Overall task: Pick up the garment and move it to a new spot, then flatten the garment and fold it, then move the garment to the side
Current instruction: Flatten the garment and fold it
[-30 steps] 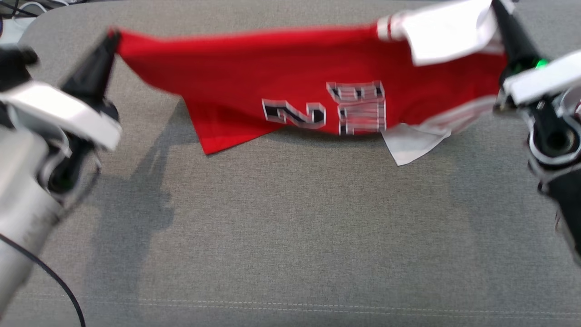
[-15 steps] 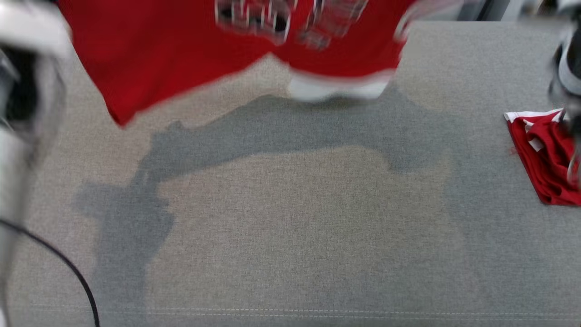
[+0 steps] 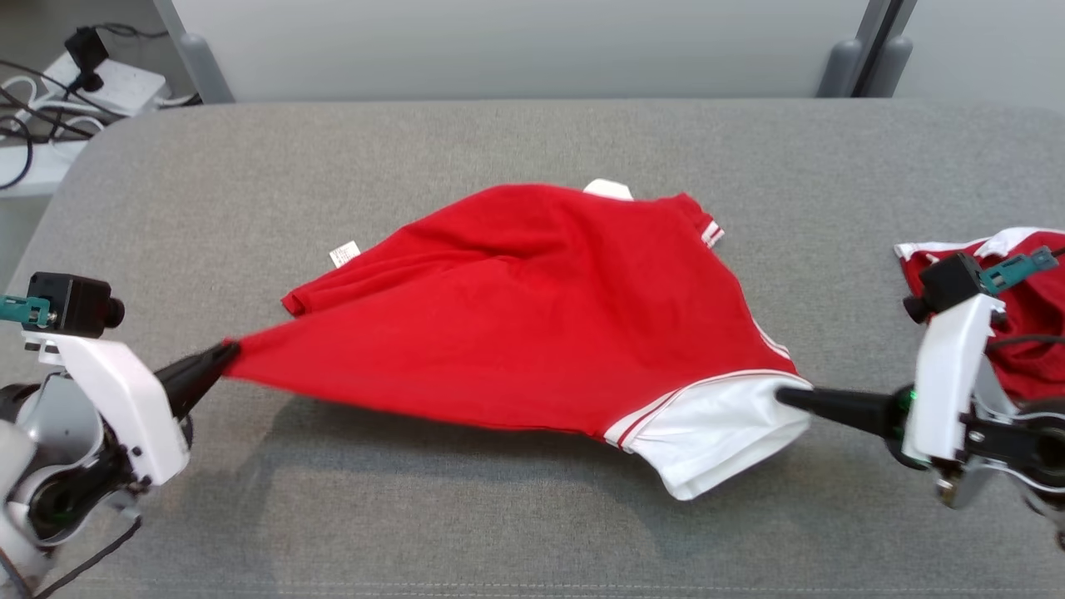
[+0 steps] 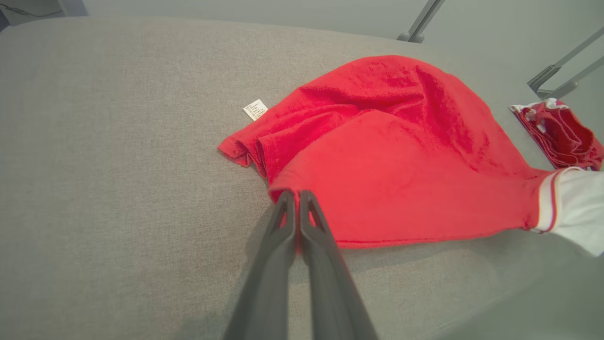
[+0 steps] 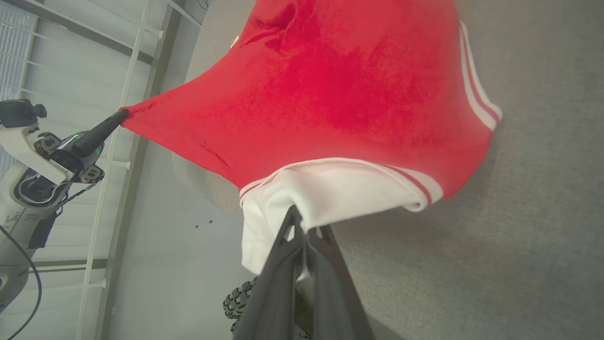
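The garment (image 3: 541, 316) is a red jersey with white striped sleeves, stretched across the middle of the grey padded table (image 3: 499, 516). Its far part rests on the table while the near edge hangs taut between my two grippers. My left gripper (image 3: 226, 356) is shut on the red corner at the left, also seen at close range in the left wrist view, the gripper (image 4: 296, 193) pinching the red hem (image 4: 377, 179). My right gripper (image 3: 786, 396) is shut on the white sleeve (image 3: 715, 433) at the right; its wrist view shows the gripper (image 5: 298, 218) gripping that white cloth (image 5: 339, 193).
A second red and white garment (image 3: 1027, 308) lies bunched at the table's right edge, behind my right wrist. A small white label (image 3: 344, 253) sticks out at the jersey's left. Cables and a power strip (image 3: 100, 79) sit on the floor beyond the far left corner.
The jersey, held high and spread with its number showing, has come down; its far part now lies on the table. The camera view has also shifted between frames. Both grippers kept their hold.
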Controlling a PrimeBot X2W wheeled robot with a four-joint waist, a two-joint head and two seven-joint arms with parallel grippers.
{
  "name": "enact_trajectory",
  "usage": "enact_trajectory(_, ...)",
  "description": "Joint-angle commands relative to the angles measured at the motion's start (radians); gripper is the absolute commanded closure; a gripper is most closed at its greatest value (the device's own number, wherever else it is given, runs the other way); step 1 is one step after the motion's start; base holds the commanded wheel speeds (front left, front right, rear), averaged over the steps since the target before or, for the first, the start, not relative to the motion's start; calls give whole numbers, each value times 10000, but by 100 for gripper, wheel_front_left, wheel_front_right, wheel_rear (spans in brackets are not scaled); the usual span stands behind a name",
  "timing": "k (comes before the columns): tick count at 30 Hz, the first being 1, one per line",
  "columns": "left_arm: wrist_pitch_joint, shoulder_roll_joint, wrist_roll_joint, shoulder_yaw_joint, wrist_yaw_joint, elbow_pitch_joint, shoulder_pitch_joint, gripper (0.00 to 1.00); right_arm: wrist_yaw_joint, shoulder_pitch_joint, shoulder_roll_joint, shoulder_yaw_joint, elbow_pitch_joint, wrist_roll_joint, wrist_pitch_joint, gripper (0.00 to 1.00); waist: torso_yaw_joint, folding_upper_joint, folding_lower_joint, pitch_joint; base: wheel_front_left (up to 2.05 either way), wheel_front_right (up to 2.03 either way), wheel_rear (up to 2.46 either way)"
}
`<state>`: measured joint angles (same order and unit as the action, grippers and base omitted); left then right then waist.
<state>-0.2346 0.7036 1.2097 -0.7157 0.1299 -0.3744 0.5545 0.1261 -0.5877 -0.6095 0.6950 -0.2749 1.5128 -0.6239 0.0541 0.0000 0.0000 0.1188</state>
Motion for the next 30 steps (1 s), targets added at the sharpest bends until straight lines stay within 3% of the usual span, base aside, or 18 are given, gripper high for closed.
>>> enact_trajectory(1,-621,883,296,319,6,408,246,100,46,234,-704,-46,677,256,-475,100,-23,0,0,-240,0,0,0)
enact_trajectory(7,-3108,2086,1339,-108,-241,2201,-172,100,46,641,-2043,-31,2199,603,-1618,100,-165,0,0,-503,0,0,0)
enact_trajectory(10,-4222,2692,2173,-171,-733,3338,-524,100,46,899,-2640,-168,2919,941,-1834,100,-213,0,0,-452,0,0,0)
enact_trajectory(15,-5189,3631,2935,-240,-1581,4903,-1098,100,46,1492,-3670,-126,4055,1569,-2028,100,-256,0,0,208,0,0,0)
enact_trajectory(17,-5755,3812,3054,-612,-1816,5281,-1416,100,46,1766,-4014,250,4299,1690,-2276,100,-279,0,0,689,0,0,0)
enact_trajectory(20,-6430,3501,3465,-990,-2058,5451,-1577,100,46,1792,-4296,1001,4290,1474,-2908,100,-289,0,0,1584,0,0,0)
enact_trajectory(23,-6954,2875,3688,-1019,-2224,5084,-991,100,46,718,-3847,1118,3751,1090,-3251,100,-334,0,0,2569,0,0,0)
enact_trajectory(25,-6328,1990,3184,-180,-1852,4318,824,100,46,-1647,-2397,188,2368,925,-2512,100,-399,0,0,3551,0,0,0)
enact_trajectory(26,-5498,1604,2718,377,-1435,3960,1727,100,46,-2720,-1733,-330,1704,657,-1763,100,-419,0,0,3860,0,0,0)
enact_trajectory(27,-5498,1604,2718,377,-1435,3960,1727,100,46,-2720,-1733,-330,1704,657,-1763,100,-419,0,0,3860,0,0,0)
enact_trajectory(30,-1853,530,662,2120,-447,2597,4660,100,46,-6176,212,-1954,-787,-887,1252,100,-495,0,0,4558,0,0,0)
